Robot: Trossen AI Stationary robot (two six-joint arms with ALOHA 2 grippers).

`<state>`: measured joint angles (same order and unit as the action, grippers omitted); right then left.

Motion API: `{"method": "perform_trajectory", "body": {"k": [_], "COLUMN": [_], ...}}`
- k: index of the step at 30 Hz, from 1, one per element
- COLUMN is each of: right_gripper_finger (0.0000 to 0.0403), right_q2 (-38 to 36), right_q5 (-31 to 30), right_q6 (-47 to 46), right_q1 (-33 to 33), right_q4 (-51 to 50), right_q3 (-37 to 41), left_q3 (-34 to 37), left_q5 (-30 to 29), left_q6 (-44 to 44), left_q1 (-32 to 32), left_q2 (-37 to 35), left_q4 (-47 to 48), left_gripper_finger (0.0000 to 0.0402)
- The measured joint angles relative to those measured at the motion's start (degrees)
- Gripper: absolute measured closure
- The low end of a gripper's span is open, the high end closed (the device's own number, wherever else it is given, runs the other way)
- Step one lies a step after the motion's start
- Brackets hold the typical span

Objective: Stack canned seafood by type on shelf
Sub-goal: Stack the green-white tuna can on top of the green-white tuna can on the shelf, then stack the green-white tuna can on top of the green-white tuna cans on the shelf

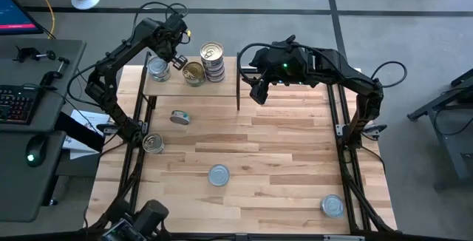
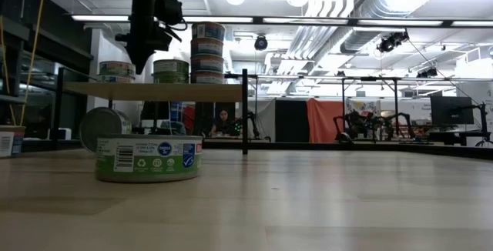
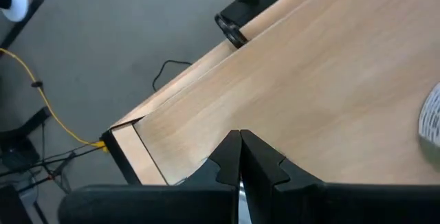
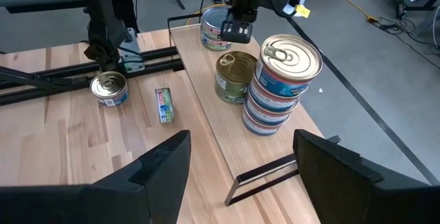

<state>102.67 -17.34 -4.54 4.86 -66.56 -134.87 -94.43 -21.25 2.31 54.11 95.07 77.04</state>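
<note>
The shelf (image 1: 174, 87) stands at the table's far left, a light board on black uprights. It carries a silver-blue-topped tin (image 1: 157, 69), a gold-topped tin (image 1: 194, 73) and a stack of several tins (image 1: 213, 60). My left gripper (image 1: 177, 58) hangs shut just above the board between the silver-blue tin and the gold one, its tips (image 3: 239, 157) over bare wood. My right gripper (image 1: 259, 93) is open, right of the shelf and above the table, and looks at the stack (image 4: 282, 80). Loose tins rest on the tabletop: one on its side (image 1: 179, 117) and three flat (image 1: 153, 143) (image 1: 219, 174) (image 1: 332, 206).
The shelf's black right upright (image 1: 238, 86) stands between my right gripper and the stack. In the low view a green-labelled tin (image 2: 148, 157) sits close in front. The middle and right of the tabletop (image 1: 295, 152) hold a flat tin each. A desk with a keyboard (image 1: 18, 104) is off the table's left.
</note>
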Motion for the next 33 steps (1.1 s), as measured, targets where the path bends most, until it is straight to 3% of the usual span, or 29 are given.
{"method": "perform_trajectory", "body": {"k": [7,11,17,21,29,33], "right_gripper_finger": [0.0155,0.0155,0.0155,0.0155,0.0155,0.0155], "right_q2": [0.0,0.0,0.0,0.0,0.0,0.0], "right_q5": [0.0,0.0,0.0,0.0,0.0,0.0], "right_q6": [0.0,0.0,0.0,0.4,0.5,0.5], "right_q1": [0.0,0.0,0.0,0.0,0.0,0.0], "right_q4": [0.0,0.0,-0.7,-2.5,-4.4,-4.4], "right_q3": [0.0,0.0,0.0,0.0,0.0,0.0], "left_q3": [0.0,-1.9,-6.7,-1.0,22.3,27.8], "left_q5": [-0.9,-4.9,-0.9,-1.3,-0.7,-1.7], "left_q6": [-0.5,-0.6,-4.9,-5.9,-15.3,-17.9], "left_q1": [0.0,-0.8,-4.8,-15.9,-49.4,-55.7], "left_q2": [0.0,-0.2,-5.1,-13.4,-29.1,-28.1], "left_q4": [2.2,1.6,-2.7,-2.4,-3.4,-2.6], "left_gripper_finger": [0.0401,0.0401,0.0401,0.0401,0.0401,0.0396]}}
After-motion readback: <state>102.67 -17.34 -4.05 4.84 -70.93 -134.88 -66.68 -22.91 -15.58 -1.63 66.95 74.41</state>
